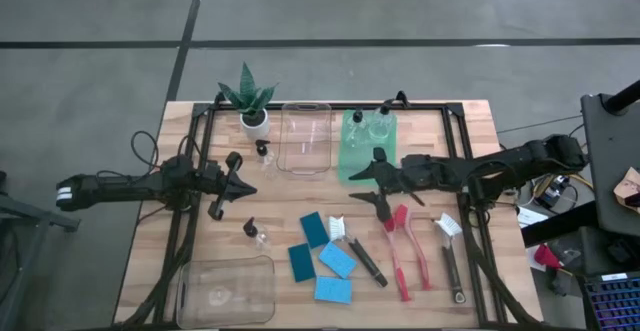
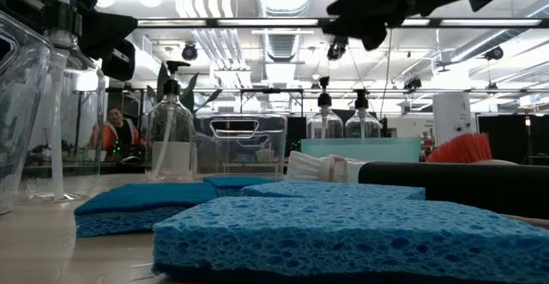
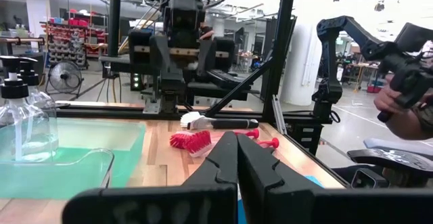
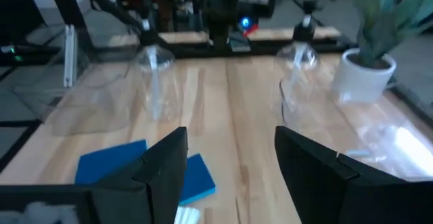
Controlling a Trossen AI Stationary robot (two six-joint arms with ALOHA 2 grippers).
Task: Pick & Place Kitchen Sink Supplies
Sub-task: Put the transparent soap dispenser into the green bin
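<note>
Two clear bottles with black tops (image 1: 368, 125) stand in the green bin (image 1: 350, 161). Another bottle (image 1: 263, 152) stands beside the plant, and one more (image 1: 256, 233) stands near the table's middle. Several blue sponges (image 1: 322, 258) lie flat on the table, dark and light. To their right lie a black brush with white bristles (image 1: 355, 248), red brushes (image 1: 405, 246) and another black brush (image 1: 450, 251). My left gripper (image 1: 248, 183) (image 3: 237, 158) hovers shut and holds nothing, left of the clear bin. My right gripper (image 1: 360, 184) (image 4: 230, 149) hangs open over the table, between the green bin and the brushes.
A clear bin (image 1: 305, 137) stands at the far middle, and a second clear bin (image 1: 225, 289) at the near left. A small potted plant (image 1: 250, 103) stands at the far left. Black frame rails (image 1: 190, 221) run along both sides. A person (image 2: 114, 132) is in the room behind.
</note>
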